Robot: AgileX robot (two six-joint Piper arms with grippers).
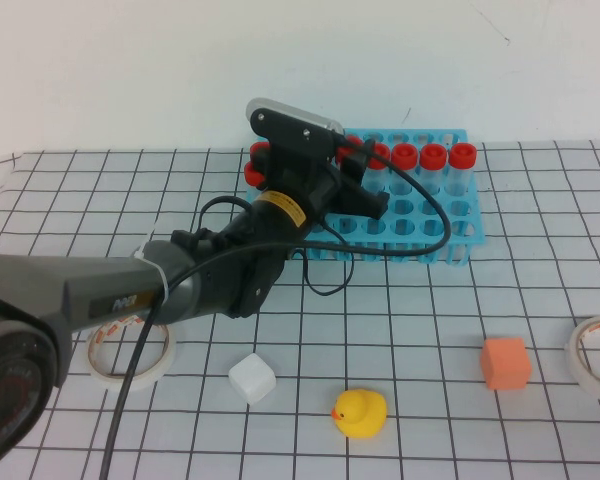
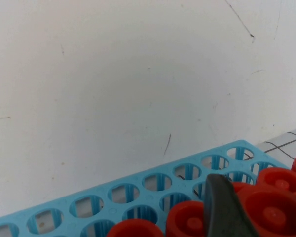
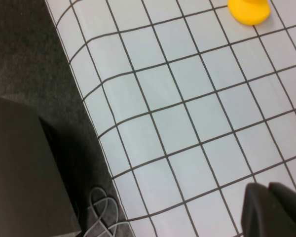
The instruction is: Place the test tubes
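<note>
Blue rack [image 1: 450, 228] at the mat's far side holds red-capped tubes [image 1: 433, 158] in front of its back row; the left gripper [image 1: 358, 188] hangs over its left part, narrowed around one test tube [image 2: 276, 215]. Nearer lie two tape rolls [image 1: 130, 352], a white cube [image 1: 252, 379], a duck [image 1: 360, 412] and an orange cube [image 1: 505, 362], all well clear. The right gripper [image 3: 269, 207], pinched together, hangs over the mat's edge.

Bright, even, diffuse light fills every view. The white wall [image 2: 138, 74] beyond the left gripper [image 2: 264, 207] carries no glare. The left gripper and the test tube [image 2: 276, 215] clamped in it sit too close to the lens and blur. Shadows under the duck [image 1: 360, 412] are faint and soft. The right gripper [image 3: 274, 210] looks dark and soft-edged, and the floor [image 3: 29, 74] well apart from it is dim.
</note>
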